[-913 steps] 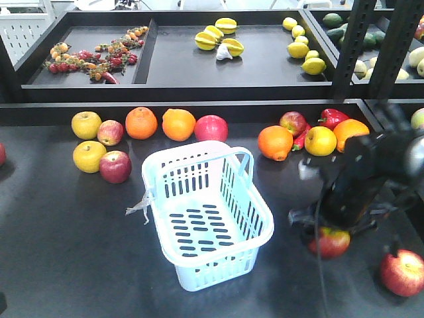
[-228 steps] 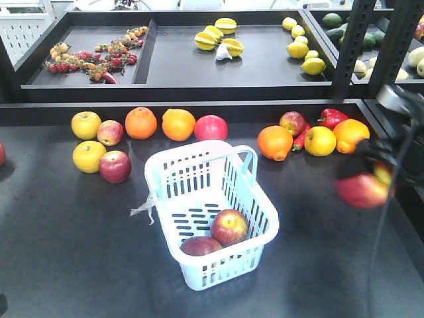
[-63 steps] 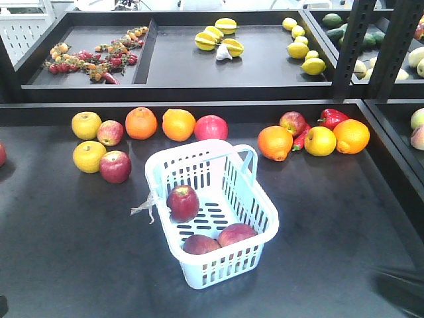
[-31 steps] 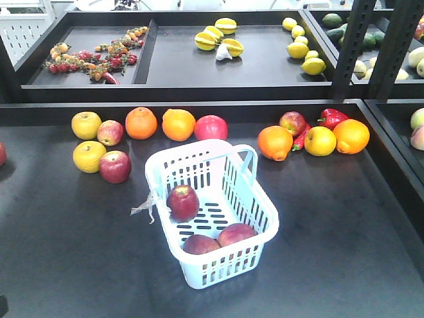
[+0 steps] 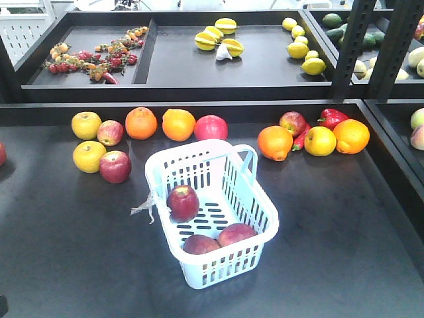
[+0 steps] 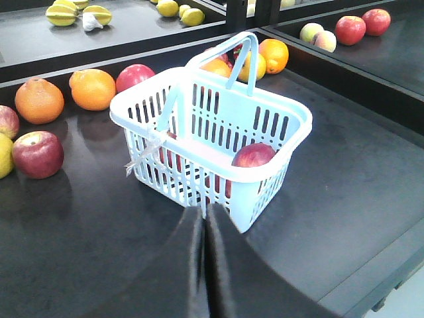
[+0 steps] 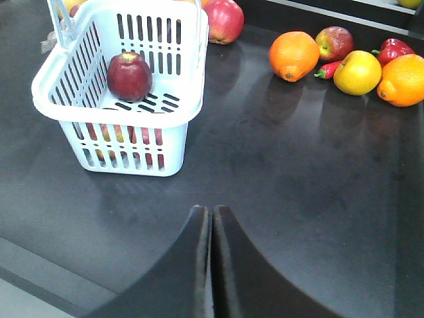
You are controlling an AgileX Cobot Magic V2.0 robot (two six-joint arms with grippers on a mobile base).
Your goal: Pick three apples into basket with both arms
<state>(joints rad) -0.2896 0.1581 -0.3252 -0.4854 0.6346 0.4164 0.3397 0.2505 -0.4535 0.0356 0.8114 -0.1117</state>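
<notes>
Staged like a shop's produce section: black shelf trays [image 5: 199, 59] stocked with loose fruit, shopping basket [image 5: 262, 215] on dark tabletop [image 5: 66, 252].

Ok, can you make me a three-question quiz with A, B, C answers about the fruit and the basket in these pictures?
1. Where is the dark red apple with its stem up?
A. Inside the pale blue basket
B. On the back shelf
C. Beside the red pepper

2. How many apples lie in the basket?
A. One
B. Three
C. Five

3. How do the left gripper and right gripper look?
A. Both holding apples
B. One open wide
C. Both shut and empty

Answers:
1 A, the front view shows it on the slotted floor inside the rim.
2 B, that one plus two apples at the near end.
3 C, each wrist view shows fingers pressed together with nothing between them.
</notes>
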